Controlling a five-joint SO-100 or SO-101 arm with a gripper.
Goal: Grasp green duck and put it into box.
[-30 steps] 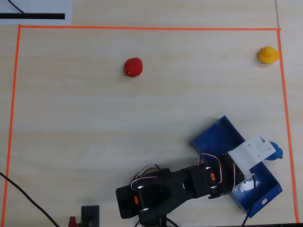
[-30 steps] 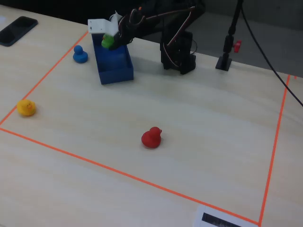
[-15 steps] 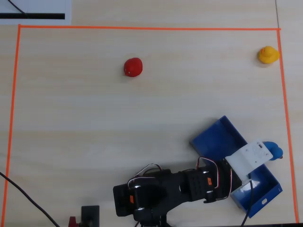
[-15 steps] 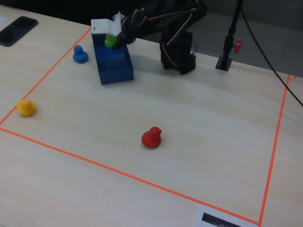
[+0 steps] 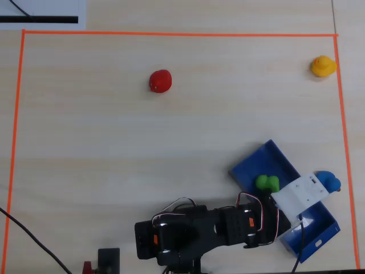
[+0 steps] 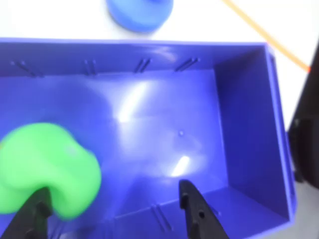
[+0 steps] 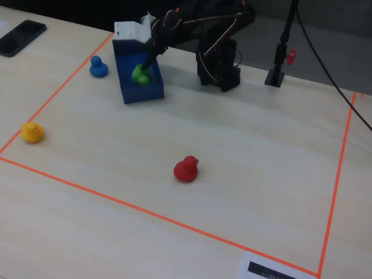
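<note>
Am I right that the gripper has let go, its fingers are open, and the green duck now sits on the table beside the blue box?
Not quite. The gripper is open and has let go, but the green duck sits inside the box, not on the table beside it. The overhead view shows it within the walls, and the wrist view shows it on the blue floor.

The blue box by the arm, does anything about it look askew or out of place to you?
The box sits at an angle to the orange tape border; otherwise nothing is spilled, and the green duck lies inside it.
</note>
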